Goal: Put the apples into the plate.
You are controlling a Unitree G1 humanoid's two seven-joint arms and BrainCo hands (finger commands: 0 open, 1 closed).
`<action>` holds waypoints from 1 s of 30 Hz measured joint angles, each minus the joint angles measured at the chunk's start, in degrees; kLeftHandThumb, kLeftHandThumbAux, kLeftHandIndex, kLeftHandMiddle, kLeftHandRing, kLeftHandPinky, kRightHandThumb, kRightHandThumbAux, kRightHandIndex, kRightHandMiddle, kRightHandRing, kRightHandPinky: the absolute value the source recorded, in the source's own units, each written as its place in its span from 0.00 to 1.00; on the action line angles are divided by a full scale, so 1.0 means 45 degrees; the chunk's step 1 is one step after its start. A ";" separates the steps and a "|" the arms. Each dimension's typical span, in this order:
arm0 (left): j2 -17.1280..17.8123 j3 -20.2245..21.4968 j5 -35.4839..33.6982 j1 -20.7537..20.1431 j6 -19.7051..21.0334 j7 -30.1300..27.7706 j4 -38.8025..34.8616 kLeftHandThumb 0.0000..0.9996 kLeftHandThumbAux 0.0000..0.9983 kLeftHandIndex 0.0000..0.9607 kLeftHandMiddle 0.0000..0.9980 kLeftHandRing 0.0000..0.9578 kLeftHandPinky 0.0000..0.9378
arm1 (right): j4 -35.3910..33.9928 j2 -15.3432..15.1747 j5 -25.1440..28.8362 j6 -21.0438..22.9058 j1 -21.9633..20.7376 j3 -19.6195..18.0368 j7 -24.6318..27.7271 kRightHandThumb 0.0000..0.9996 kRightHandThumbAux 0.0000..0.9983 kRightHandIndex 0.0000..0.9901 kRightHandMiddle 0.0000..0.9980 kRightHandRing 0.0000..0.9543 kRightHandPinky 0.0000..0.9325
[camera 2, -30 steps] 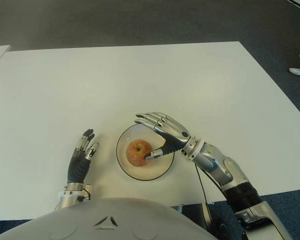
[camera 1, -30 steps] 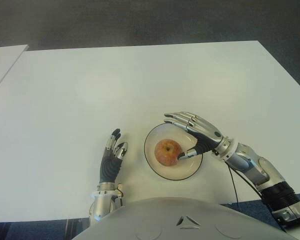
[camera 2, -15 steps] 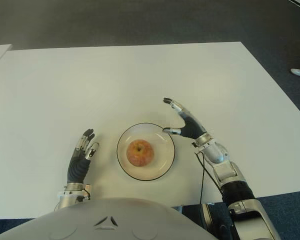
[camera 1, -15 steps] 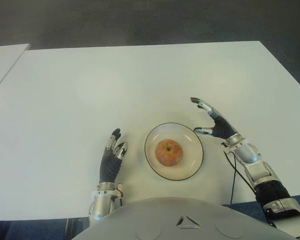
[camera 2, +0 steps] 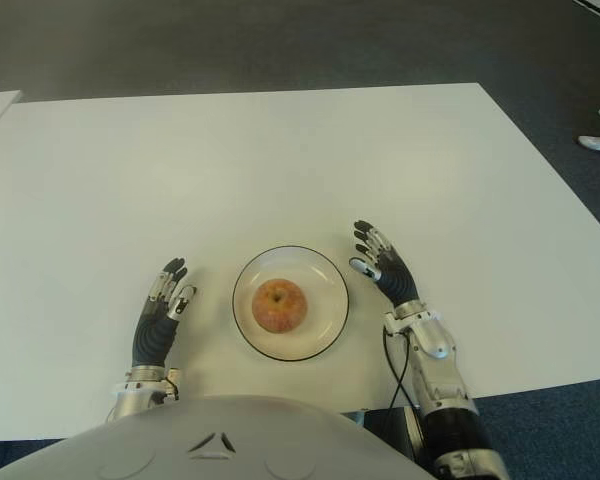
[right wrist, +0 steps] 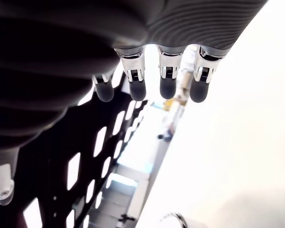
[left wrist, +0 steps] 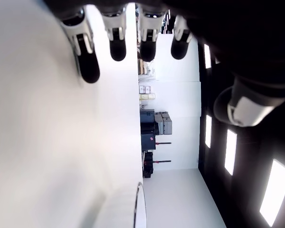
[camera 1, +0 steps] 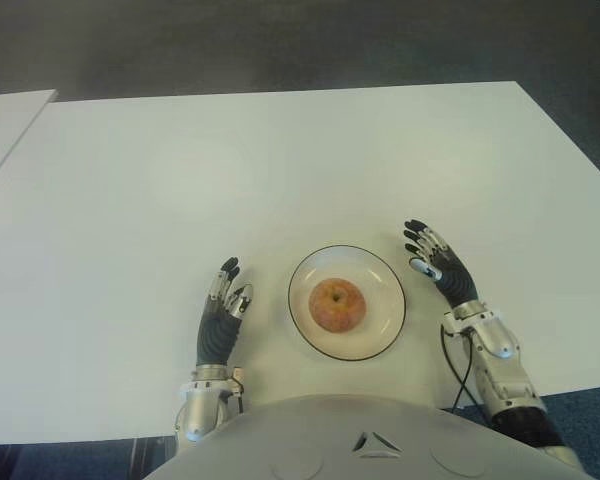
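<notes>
Plate (left wrist: pixel 138 209) is only a thin rim sliver in the left wrist view, rest cut by the edge. Past the bench (left wrist: pixel 47 156), shelves and boxes (left wrist: pixel 149 121) too small to identify. Shoe (camera 2: pixel 598 143) right of bench cut off by the edge.

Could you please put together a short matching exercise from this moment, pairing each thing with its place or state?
Things:
1. apple
2. plate
3. left hand
4. right hand

Places or states:
A. open, right of the plate
B. on the white table, between the hands
C. open, left of the plate
D. lying in the plate

Pairs: 1-D, 2-B, 3-C, 4-A
</notes>
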 measured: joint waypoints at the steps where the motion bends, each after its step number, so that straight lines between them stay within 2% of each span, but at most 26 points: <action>1: 0.0014 0.0013 -0.0018 -0.0010 0.0015 -0.0001 0.0008 0.01 0.47 0.03 0.06 0.07 0.09 | -0.0157 0.0143 0.0089 0.0212 0.0075 -0.0109 -0.0032 0.13 0.54 0.07 0.07 0.03 0.07; 6: 0.0039 0.0166 -0.0037 -0.0044 -0.0077 0.0000 0.0098 0.03 0.46 0.04 0.07 0.07 0.09 | -0.0659 0.0693 0.0137 0.0639 0.0353 -0.0509 -0.0098 0.15 0.55 0.07 0.07 0.04 0.09; 16: 0.0037 0.0409 -0.0029 -0.0119 -0.0138 0.0002 0.0150 0.05 0.44 0.02 0.04 0.05 0.08 | -0.0940 0.1412 0.0063 0.0578 0.0895 -0.1074 0.0031 0.17 0.52 0.07 0.07 0.04 0.06; 21: 0.0044 0.0420 -0.0042 -0.0095 0.0049 -0.0001 0.0040 0.04 0.46 0.01 0.04 0.05 0.08 | -0.0925 0.1676 -0.0178 0.0205 0.1142 -0.1105 0.0183 0.18 0.51 0.10 0.07 0.03 0.04; 30: 0.0049 0.0475 -0.0160 -0.0055 0.0288 -0.0001 -0.0098 0.05 0.46 0.02 0.04 0.05 0.09 | -0.0573 0.2079 -0.0545 -0.0694 0.1348 -0.1102 0.0349 0.19 0.54 0.09 0.07 0.03 0.06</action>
